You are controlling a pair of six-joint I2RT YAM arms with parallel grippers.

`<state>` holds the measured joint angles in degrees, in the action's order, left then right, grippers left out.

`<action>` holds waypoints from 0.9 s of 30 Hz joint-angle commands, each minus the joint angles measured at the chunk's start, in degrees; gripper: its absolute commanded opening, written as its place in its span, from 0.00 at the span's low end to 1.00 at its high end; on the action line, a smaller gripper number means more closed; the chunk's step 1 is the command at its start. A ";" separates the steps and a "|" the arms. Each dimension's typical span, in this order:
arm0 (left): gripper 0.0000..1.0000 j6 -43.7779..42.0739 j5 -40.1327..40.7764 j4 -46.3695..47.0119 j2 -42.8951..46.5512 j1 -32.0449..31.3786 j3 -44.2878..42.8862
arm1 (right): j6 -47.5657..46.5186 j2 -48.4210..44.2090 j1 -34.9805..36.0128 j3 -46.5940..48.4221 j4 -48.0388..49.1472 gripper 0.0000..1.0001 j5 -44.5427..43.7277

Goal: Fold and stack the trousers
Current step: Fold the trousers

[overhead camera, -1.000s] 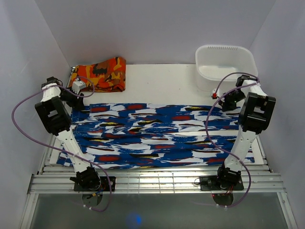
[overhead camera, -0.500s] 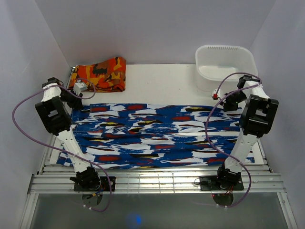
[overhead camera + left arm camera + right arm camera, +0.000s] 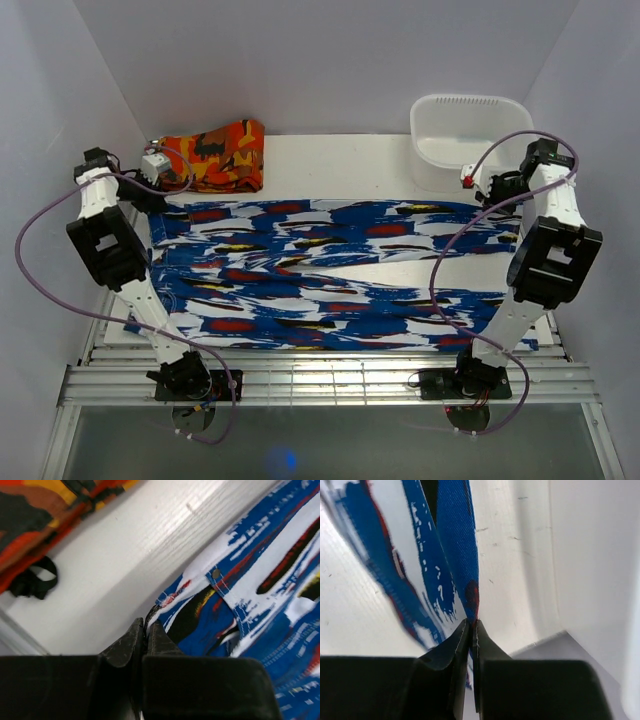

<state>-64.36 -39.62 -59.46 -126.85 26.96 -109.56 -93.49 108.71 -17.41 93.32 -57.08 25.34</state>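
Note:
The trousers (image 3: 330,270), blue-and-white streaky print with red and black marks, lie spread wide across the white table. My left gripper (image 3: 152,203) is shut on their far left corner; in the left wrist view its tips (image 3: 146,625) pinch the cloth edge of the trousers (image 3: 260,595) beside a riveted pocket. My right gripper (image 3: 482,203) is shut on the far right corner. The right wrist view shows a taut fold of the trousers (image 3: 450,540) running up from the closed tips (image 3: 471,624).
A folded orange-red-and-black cloth (image 3: 212,155) lies at the back left, close to the left gripper, and fills the top left corner of the left wrist view (image 3: 40,510). A white bin (image 3: 470,135) stands at the back right, just beyond the right gripper (image 3: 590,555).
Both grippers have closed on the trousers' far corners and lifted them off the table. The cloth's far edge has been raised and the bare gap between the trouser legs has widened.

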 commanded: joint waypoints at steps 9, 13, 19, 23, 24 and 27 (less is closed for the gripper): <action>0.00 -18.67 -9.61 -6.70 35.95 17.41 28.50 | -20.74 -31.08 -18.06 -25.59 -5.31 0.08 1.02; 0.00 -34.85 -5.92 -13.92 42.64 26.99 40.54 | -36.38 -40.49 -28.25 -36.76 -11.90 0.08 -0.54; 0.00 -39.27 12.43 -8.50 39.50 30.78 59.53 | -44.85 -45.16 -33.57 -54.89 -6.57 0.08 -12.06; 0.00 -30.67 17.37 3.02 31.15 30.43 60.96 | -44.67 -44.37 -33.57 -63.33 2.13 0.08 -15.76; 0.00 -28.30 17.12 4.34 27.39 30.35 59.56 | -44.32 -43.67 -33.57 -65.52 4.24 0.08 -16.46; 0.00 -18.02 13.71 4.53 22.62 29.91 51.48 | -41.43 -40.34 -32.87 -65.02 9.78 0.08 -14.72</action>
<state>-89.89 -31.79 -69.28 -97.76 57.12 -54.35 -113.01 64.58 -50.59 30.22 -60.03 13.26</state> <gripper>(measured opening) 0.113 0.086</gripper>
